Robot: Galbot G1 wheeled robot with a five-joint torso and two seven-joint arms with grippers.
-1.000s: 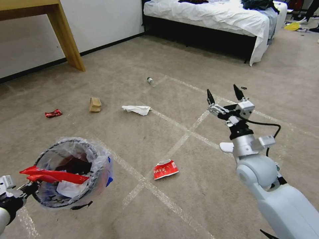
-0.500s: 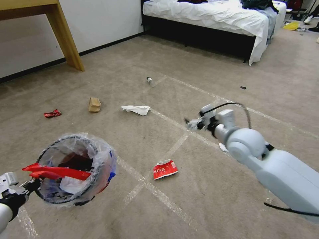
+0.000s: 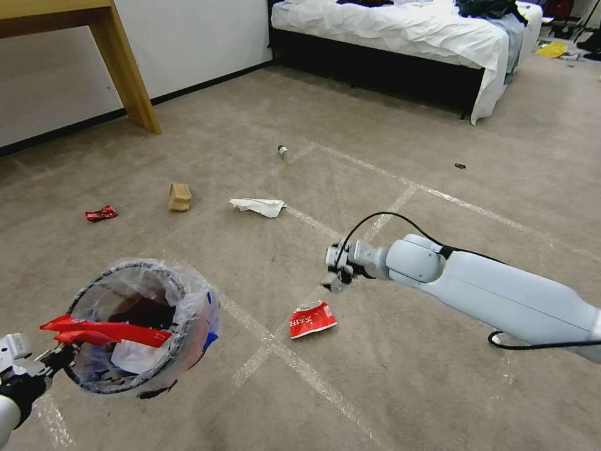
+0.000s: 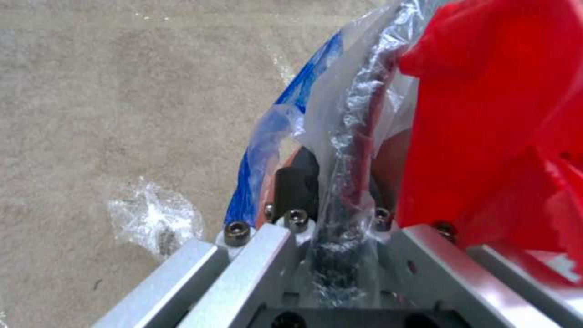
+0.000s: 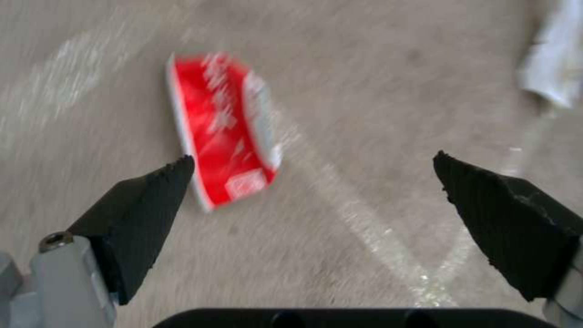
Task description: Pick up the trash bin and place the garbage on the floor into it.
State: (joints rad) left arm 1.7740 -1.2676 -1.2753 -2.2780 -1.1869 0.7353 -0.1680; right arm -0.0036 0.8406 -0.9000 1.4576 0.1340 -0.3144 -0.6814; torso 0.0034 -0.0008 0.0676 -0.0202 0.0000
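Right wrist view: my right gripper has its two black fingertips spread wide apart, nothing between them, pointing down at the carpet floor. The crushed red can lies flat on the floor just past the one fingertip, not touched. A pale tape line runs across the floor between the fingertips. A white tissue sits at the frame edge, well apart.

In the head view the right gripper hangs low above the floor, just beyond the red can, arm stretched in from the right.

My left gripper is clamped on the rim of the trash bin, plastic liner pinched in with it. In the head view the left gripper holds the trash bin off the floor at lower left, tilted, mouth facing the camera. A red wrapper lies across the mouth; white tissue inside.

Still on the floor farther out: white tissue, tan paper packet, small red wrapper, small bottle. Clear plastic scrap lies on the floor beside the bin.
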